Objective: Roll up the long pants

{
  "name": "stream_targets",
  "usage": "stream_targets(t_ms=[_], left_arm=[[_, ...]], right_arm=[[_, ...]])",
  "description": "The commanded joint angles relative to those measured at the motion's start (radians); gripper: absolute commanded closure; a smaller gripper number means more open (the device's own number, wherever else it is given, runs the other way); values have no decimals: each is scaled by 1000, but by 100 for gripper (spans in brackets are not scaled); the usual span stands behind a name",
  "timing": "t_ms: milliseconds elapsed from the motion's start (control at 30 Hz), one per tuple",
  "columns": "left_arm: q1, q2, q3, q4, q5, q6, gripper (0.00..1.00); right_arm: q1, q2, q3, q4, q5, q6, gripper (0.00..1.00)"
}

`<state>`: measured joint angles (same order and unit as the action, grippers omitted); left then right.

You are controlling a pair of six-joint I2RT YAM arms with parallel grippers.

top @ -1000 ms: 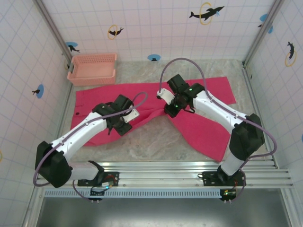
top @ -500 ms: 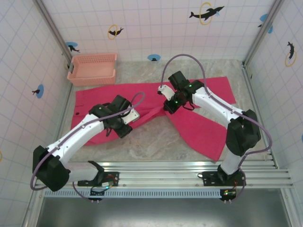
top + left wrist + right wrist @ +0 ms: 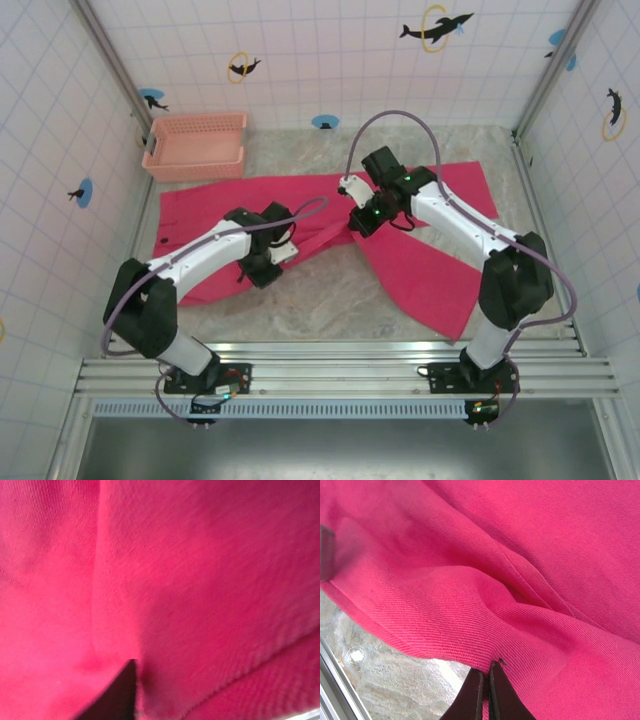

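Centrally, the right gripper pinches shut on the long pants. I cannot tell the left gripper's state. The basket sits at ten o'clock, just beside the pants.

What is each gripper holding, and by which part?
The right gripper pinches the long pants by the edge where the legs meet. For the left gripper, cannot tell.

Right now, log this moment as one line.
magenta soft cloth long pants: spread on grey marbled table, unrolled | right gripper: shut on pants edge | left gripper: down on cloth, jaw state unclear
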<state>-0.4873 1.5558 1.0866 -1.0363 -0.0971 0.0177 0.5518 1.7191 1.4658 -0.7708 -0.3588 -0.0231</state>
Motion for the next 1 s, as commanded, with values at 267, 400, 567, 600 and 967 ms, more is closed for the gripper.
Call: stream_targets(t_ms=[267, 400, 567, 600, 967], left_arm=[[73, 95, 306, -123, -416, 108, 100], [144, 202, 498, -125, -470, 192, 100], [173, 370, 681, -59, -546, 302, 100], [178, 401, 719, -51, -549, 317, 100], [242, 787, 1153, -68, -528, 430, 90]], right_arm=[[-103, -37, 41, 1, -9, -2, 96], [-117, 63, 145, -40, -17, -30, 96], [-143, 218, 304, -84, -16, -64, 96], [-150, 243, 333, -84, -20, -65, 95], [-234, 713, 861, -220, -102, -74, 76]])
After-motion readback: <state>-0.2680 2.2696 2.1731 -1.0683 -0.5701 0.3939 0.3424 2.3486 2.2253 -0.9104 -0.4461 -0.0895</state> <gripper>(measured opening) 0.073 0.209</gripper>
